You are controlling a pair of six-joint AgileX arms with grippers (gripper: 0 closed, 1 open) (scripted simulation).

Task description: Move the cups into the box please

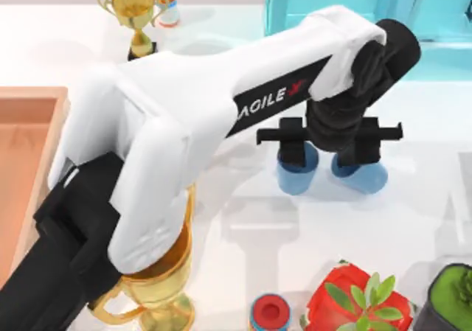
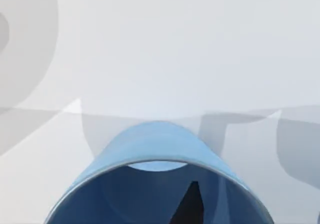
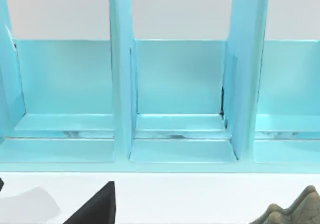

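My left arm reaches across the table from the lower left toward the right of middle, and my left gripper [image 1: 329,156] hangs straight down over the two blue cups. Its two black fingers stand spread apart: one finger [image 1: 295,154] comes down on the left cup [image 1: 296,178], the other on the right cup [image 1: 363,176], and the left cup stands and the right one lies tipped over just beside it on the white table [image 1: 413,220]. From above I cannot tell whether either finger is inside a cup or only above its rim. In the left wrist view one blue cup [image 2: 155,184] sits very close, its open mouth facing the camera, with a dark fingertip [image 2: 190,206] showing in its opening, so that finger seems to sit inside the cup; the pincer is open and grips nothing. The salmon box [image 1: 29,147] lies at the table's left edge, well apart from both cups, partly hidden by my arm. A gold trophy [image 1: 135,18] stands at the back, a larger gold trophy [image 1: 158,290] at the front under my arm. The right wrist view looks at the turquoise shelf cabinet [image 3: 175,94]; of my right gripper I cannot tell the state.
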